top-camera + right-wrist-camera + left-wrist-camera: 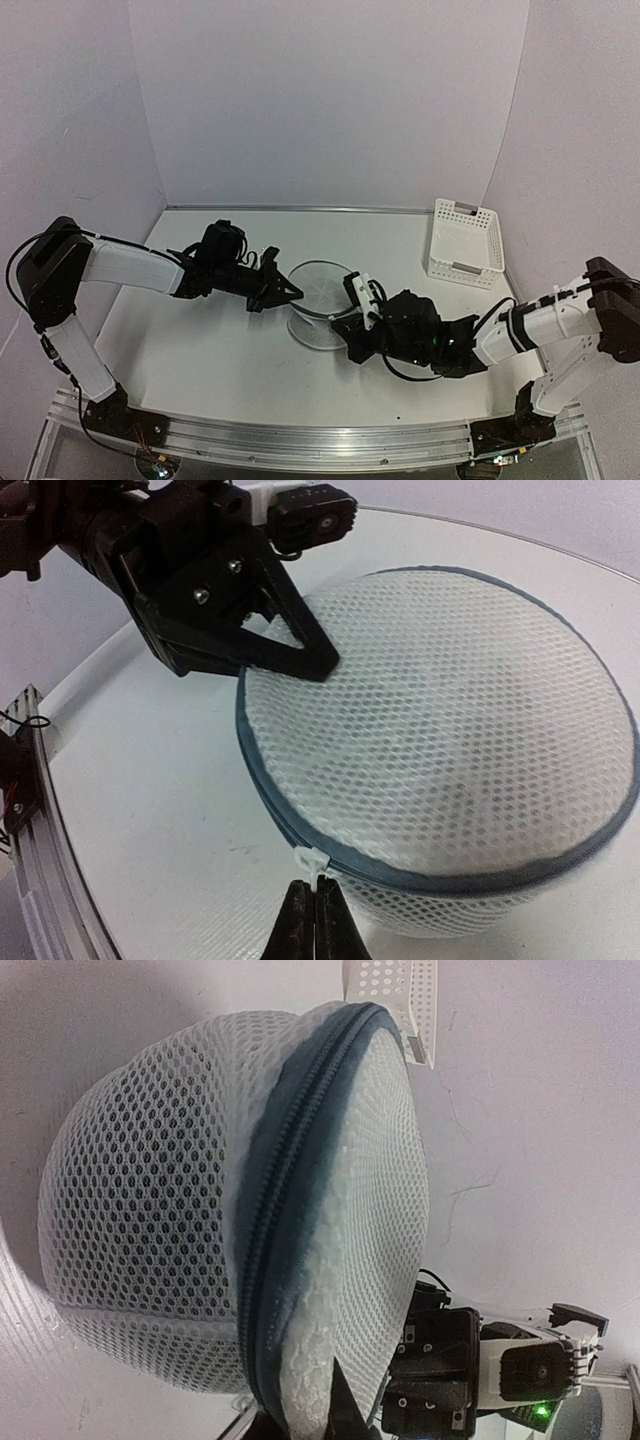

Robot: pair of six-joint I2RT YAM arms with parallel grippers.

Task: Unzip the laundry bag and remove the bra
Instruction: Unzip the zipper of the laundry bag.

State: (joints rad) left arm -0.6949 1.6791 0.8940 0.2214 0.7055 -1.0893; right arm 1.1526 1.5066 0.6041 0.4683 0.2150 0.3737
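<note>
From above: laundry bag (322, 300) sits zipped between left gripper (290, 293) and right gripper (347, 318). Left wrist: left fingers (335, 1405) clamped on its rim, bracing. Right wrist: right fingers (300, 920) together at the zipper pull (312, 861). Unzipping's on; next, drag that pull round.

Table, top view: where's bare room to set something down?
Free: the front-left table between the left arm and the near rail; the back strip between the wall and the laundry bag, left of the basket. Crowded: the centre, where the left gripper and right gripper meet at the bag, and front right under the right arm.
</note>
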